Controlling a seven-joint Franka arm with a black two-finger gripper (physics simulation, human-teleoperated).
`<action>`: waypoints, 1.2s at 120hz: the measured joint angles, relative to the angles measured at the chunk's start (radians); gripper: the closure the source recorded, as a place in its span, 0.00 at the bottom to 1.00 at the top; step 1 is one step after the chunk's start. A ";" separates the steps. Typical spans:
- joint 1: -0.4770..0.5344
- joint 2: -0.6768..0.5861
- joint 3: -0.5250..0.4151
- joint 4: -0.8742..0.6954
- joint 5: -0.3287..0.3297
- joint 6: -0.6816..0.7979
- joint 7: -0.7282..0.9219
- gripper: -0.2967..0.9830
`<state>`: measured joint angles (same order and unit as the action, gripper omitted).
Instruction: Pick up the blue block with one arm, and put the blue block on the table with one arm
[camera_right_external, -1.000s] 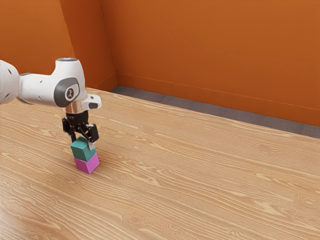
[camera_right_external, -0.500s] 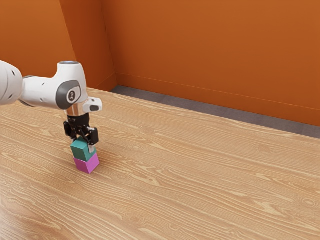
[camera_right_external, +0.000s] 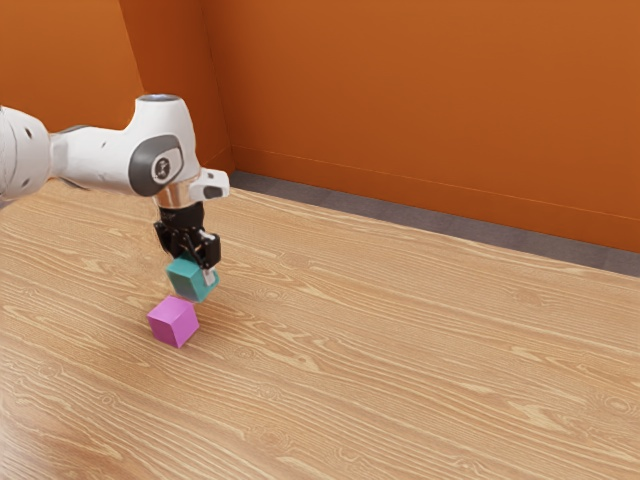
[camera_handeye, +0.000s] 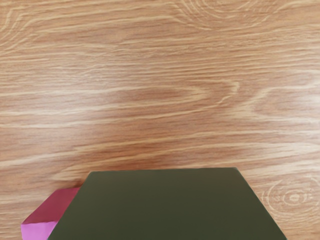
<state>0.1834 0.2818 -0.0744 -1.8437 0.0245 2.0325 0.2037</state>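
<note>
While the pincer (camera_right_external: 195, 272) grips the blue block (camera_right_external: 187, 280), one fingertip is hidden.

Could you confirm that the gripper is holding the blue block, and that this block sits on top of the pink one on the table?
Not quite: the gripper is holding the blue block, but that block isn't on top of the pink one. The exterior view shows the pink block on the table with its top bare.
</note>
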 joint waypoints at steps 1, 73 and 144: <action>0.000 0.000 -0.003 0.001 -0.001 -0.001 0.000 0.48; -0.077 0.098 -0.036 0.050 -0.021 -0.019 -0.007 0.35; -0.066 -0.015 -0.036 0.079 -0.028 -0.057 0.000 0.24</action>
<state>0.1178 0.2670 -0.1100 -1.7646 -0.0036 1.9756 0.2033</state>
